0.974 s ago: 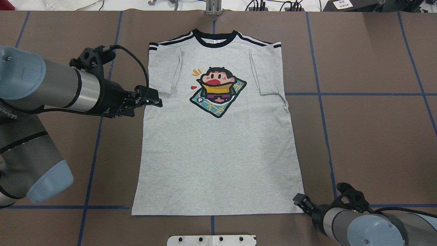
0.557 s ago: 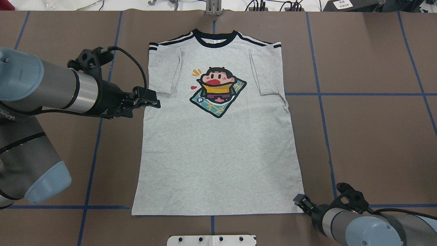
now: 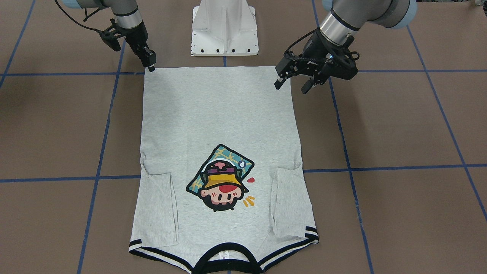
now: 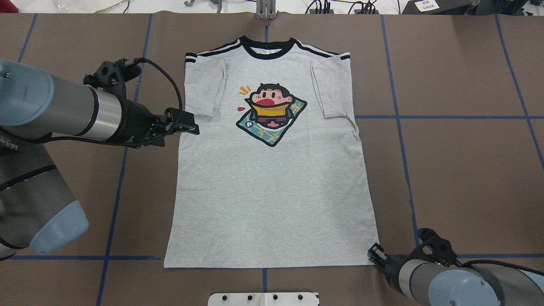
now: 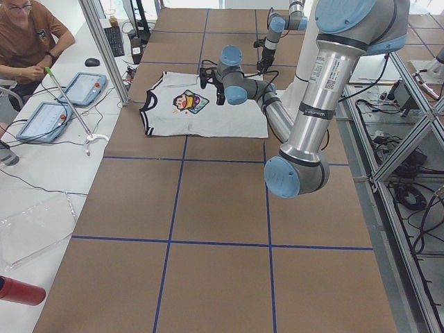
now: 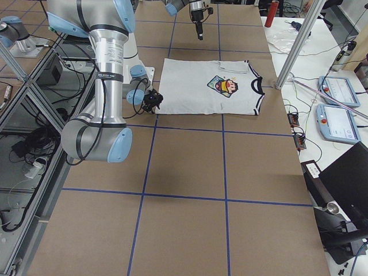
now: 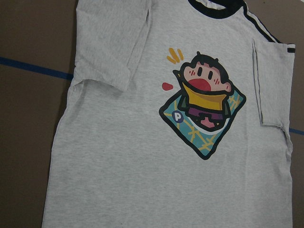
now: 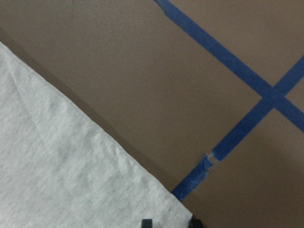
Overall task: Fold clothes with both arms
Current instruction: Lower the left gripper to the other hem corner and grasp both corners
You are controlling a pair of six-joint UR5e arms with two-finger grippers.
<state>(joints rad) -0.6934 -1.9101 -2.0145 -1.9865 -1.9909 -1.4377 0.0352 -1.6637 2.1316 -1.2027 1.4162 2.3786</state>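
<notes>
The grey T-shirt point(image 4: 272, 191) lies flat on the brown table, print up, neckband at the far edge, and both sleeves are folded in over the chest. My left gripper point(image 4: 189, 123) is open and empty. It hovers over the shirt's left side edge just below the folded sleeve, and it also shows in the front-facing view point(image 3: 291, 85). Its wrist view shows the print point(image 7: 202, 111) from above. My right gripper point(image 4: 375, 253) is low at the shirt's near right hem corner point(image 8: 183, 209). Its fingertips point(image 8: 147, 222) stand slightly apart either side of that corner.
The white pedestal point(image 3: 224, 26) stands at the table's near edge just behind the hem. Blue tape lines point(image 4: 442, 117) cross the brown table. A metal bracket point(image 4: 265, 10) sits past the collar. An operator point(image 5: 28, 41) sits at a side desk with tablets point(image 5: 83, 87).
My right gripper has dropped slightly closer to the hem corner. My left gripper has stayed in place. The shirt has not moved.
</notes>
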